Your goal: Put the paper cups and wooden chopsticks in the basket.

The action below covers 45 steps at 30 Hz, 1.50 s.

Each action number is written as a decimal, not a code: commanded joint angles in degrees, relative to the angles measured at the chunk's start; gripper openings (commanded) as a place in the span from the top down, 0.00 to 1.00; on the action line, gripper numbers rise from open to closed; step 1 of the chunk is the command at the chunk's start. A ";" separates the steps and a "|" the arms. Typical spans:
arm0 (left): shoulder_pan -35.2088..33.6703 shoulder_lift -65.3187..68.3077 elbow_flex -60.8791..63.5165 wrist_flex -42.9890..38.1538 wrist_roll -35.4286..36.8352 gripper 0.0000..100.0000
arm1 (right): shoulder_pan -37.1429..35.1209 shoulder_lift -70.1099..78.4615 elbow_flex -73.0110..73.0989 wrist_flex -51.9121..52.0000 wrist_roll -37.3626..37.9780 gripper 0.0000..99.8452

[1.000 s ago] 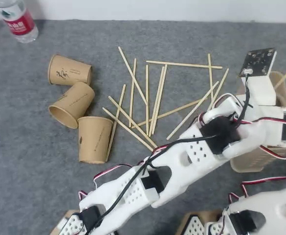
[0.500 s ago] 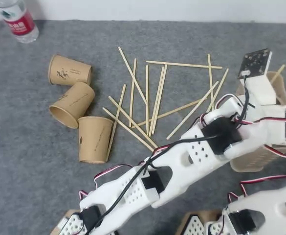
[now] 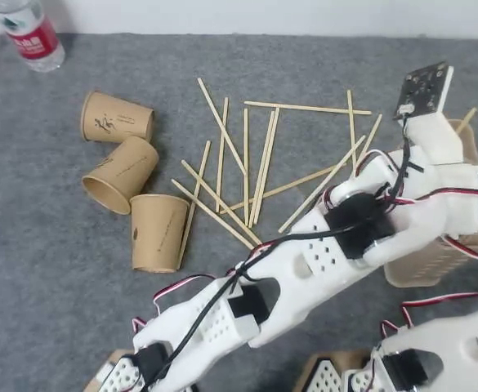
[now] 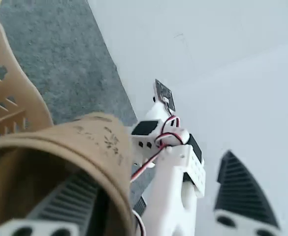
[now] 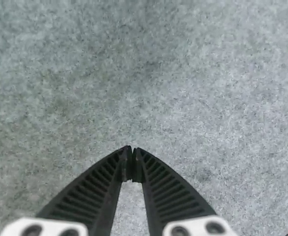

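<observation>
We hold the left gripper (image 4: pixel 156 177) by the basket (image 4: pixel 8 93) with its jaws apart. One finger sits inside the paper cup (image 4: pixel 84 142), and the other stands well clear of the cup's wall. The cup hangs next to the basket's perforated wall. To drop it well, we judge the wrist should tilt until the cup slides off inside the rim, not outside it. The right gripper (image 5: pixel 132 169) rests closed above the grey tabletop (image 5: pixel 134 59).
</observation>
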 commanded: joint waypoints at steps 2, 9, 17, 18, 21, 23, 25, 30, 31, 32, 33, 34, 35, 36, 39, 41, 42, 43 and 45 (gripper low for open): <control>-3.43 -3.87 -2.59 0.09 -0.35 0.71 | -0.22 -0.66 -0.26 -1.10 1.32 0.99; -8.18 -6.07 -2.51 9.76 1.93 0.71 | -0.48 -0.57 -0.26 -1.01 1.93 0.99; -4.31 -6.07 -2.42 16.97 1.93 0.71 | -0.75 -0.66 1.58 -1.27 1.76 0.99; -3.43 -6.07 -2.42 16.97 1.93 0.71 | -0.75 -0.66 1.67 -1.27 1.76 0.99; -0.53 -6.07 -2.33 16.79 2.02 0.71 | -0.75 -0.66 1.67 -1.27 1.76 0.99; 1.23 -6.07 -2.24 16.18 2.02 0.71 | -1.27 -0.66 1.85 -1.27 1.67 0.99; 2.29 -5.98 -2.24 14.42 2.02 0.71 | -1.63 -0.66 1.93 -1.10 1.67 0.99; 2.46 -5.71 -2.24 13.27 1.76 0.71 | -1.71 -0.66 2.73 -1.36 1.67 0.99; 2.37 -5.98 -2.24 13.27 1.76 0.71 | -1.71 -0.66 2.81 -1.36 1.67 0.99; 2.29 -6.07 -2.24 13.19 1.67 0.71 | -1.71 -0.66 2.81 -1.36 1.67 0.99; 2.29 -6.15 -2.51 13.01 1.67 0.71 | -1.71 -0.66 2.81 -1.36 1.67 0.99; 2.29 -6.24 -2.59 12.92 1.67 0.71 | -1.71 -0.66 2.81 -1.36 1.67 0.99; 2.29 -6.68 -2.59 12.92 1.67 0.71 | -1.71 -0.66 2.81 -1.36 1.67 0.99; 2.29 -7.56 -2.33 12.92 1.67 0.71 | -1.71 -0.66 2.81 -1.36 1.67 0.99; 2.20 -9.76 -2.24 9.85 1.76 0.71 | -1.71 -0.66 2.81 -1.36 1.67 0.99; 1.76 -11.08 -2.15 6.95 1.67 0.71 | -1.71 -0.66 2.81 -1.36 1.67 0.99; 1.58 -11.43 -1.98 6.24 1.67 0.71 | -1.71 -0.66 2.81 -1.36 1.67 0.99; 1.49 -11.43 -0.75 5.89 1.85 0.71 | -1.71 -0.66 2.81 -1.27 1.67 0.99; 1.41 -11.16 2.86 5.45 1.93 0.71 | -1.63 -0.66 2.81 -1.19 1.67 0.99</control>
